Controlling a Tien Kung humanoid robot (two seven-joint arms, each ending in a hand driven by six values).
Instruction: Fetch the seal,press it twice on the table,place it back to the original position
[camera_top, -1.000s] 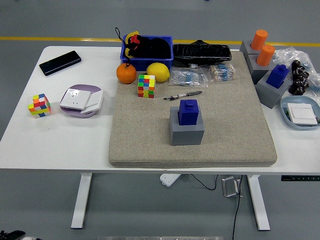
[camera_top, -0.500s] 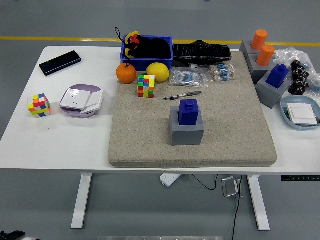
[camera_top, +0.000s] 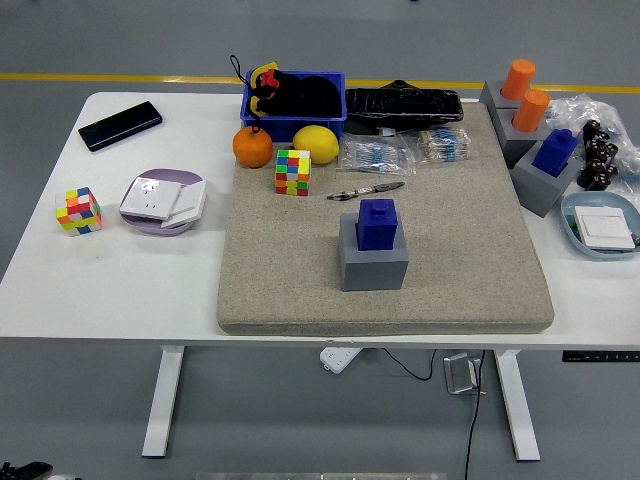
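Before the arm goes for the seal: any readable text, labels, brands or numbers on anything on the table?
None can be read.
Small bags behind the pen: some print, too blurred.
White card in the blue dish: no legible marks.
Blue seal, phone, cubes: no visible text.

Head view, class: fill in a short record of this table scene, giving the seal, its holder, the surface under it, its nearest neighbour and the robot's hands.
seal: blue seal, upright in its holder
holder: grey block, mid-mat
surface: beige felt mat on white table
nearest neighbour: pen, lying just behind the block
robot hands: neither in view
task stage: seal not yet fetched
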